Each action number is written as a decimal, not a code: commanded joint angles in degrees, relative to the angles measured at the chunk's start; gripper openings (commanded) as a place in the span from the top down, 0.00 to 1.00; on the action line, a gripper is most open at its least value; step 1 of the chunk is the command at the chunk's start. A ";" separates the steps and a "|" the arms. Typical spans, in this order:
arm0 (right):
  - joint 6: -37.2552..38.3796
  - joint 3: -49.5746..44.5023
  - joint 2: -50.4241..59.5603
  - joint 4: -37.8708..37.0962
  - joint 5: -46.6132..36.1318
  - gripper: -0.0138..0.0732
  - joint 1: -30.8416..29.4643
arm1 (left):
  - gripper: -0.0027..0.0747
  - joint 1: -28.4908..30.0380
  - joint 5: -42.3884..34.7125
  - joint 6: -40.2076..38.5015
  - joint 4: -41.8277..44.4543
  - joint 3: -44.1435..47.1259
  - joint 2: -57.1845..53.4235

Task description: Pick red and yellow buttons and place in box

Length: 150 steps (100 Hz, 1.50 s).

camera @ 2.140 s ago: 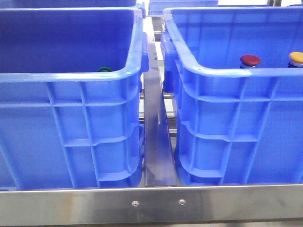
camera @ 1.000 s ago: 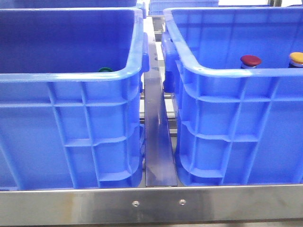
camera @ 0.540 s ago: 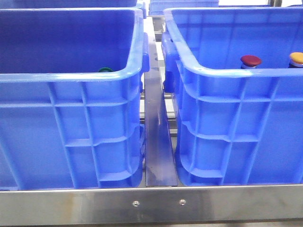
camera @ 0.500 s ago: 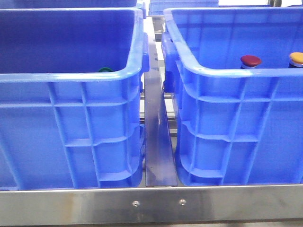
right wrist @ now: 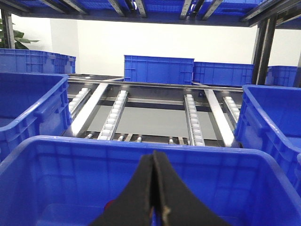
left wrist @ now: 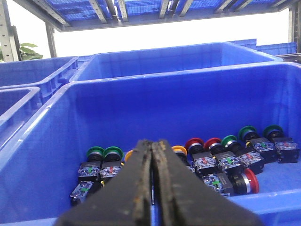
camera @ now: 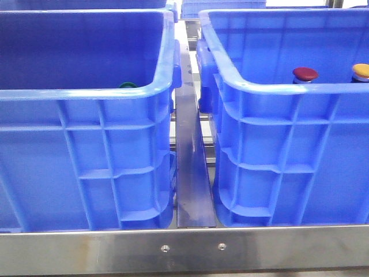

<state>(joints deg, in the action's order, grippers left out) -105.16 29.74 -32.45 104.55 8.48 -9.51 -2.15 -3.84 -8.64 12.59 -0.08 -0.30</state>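
Both tools closed, empty. Left tool [left wrist: 151, 181] has its fingers pressed flat together and hangs over the near rim of a crate [left wrist: 42, 141] full of buttons: green, red and yellow caps in a row along the far wall, the dark bodies mostly lying on their sides. One red button [left wrist: 237, 181] lies with its axis roughly across the crate. Nearest yellow cap [left wrist: 179, 150] is just past the fingertips, slightly to one side; a red cap [left wrist: 193, 143] sits right beside it.

Right tool [right wrist: 154, 188] is also pinched shut, over a second crate [right wrist: 33, 162] whose floor is mostly hidden.

In the front view a red cap [camera: 305, 73] and a yellow cap [camera: 361, 70] peek over the right crate's rim [camera: 277, 86].

My read: no pick started. The left arm looks nearer the stock; it must open, then go forward and down.
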 commanded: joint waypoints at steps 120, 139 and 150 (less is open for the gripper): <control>42.31 1.53 1.96 -38.54 3.21 0.92 0.69 | 0.99 -0.02 -4.57 -0.61 -0.10 1.16 -1.81; 70.06 1.53 5.60 -67.60 3.02 0.92 0.69 | 0.99 -0.02 -4.57 -0.61 -0.10 1.16 -1.81; 82.91 1.43 8.26 -80.80 3.09 0.92 1.02 | 0.99 -0.02 -4.57 -0.61 -0.10 1.16 -1.81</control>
<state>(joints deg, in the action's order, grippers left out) -34.06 29.74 -25.95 34.89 14.40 -8.62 -2.15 -3.84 -8.64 12.68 -0.08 -0.30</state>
